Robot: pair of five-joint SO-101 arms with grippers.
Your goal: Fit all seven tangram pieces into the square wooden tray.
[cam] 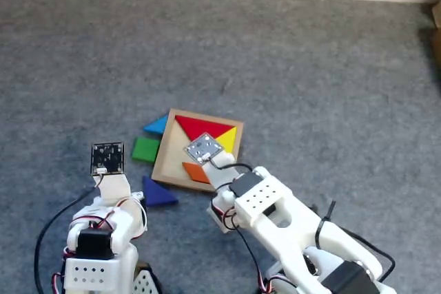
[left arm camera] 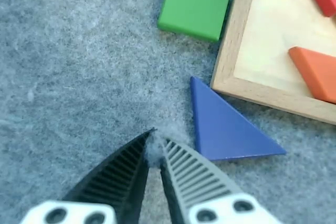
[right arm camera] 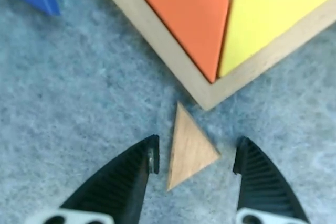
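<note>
The square wooden tray lies on grey carpet and holds a red triangle, a yellow triangle and an orange piece. Just off the tray's near corner rests a small plain wooden triangle; my right gripper stands open around it, one finger on each side, neither touching. My left gripper is shut on nothing, its tips on the carpet beside the dark blue triangle. A green square and a light blue triangle lie left of the tray.
Both arms stand at the near edge of the carpet, the right one reaching over the tray's near side. Open carpet stretches beyond and to either side of the tray. A brown object shows at the far right edge.
</note>
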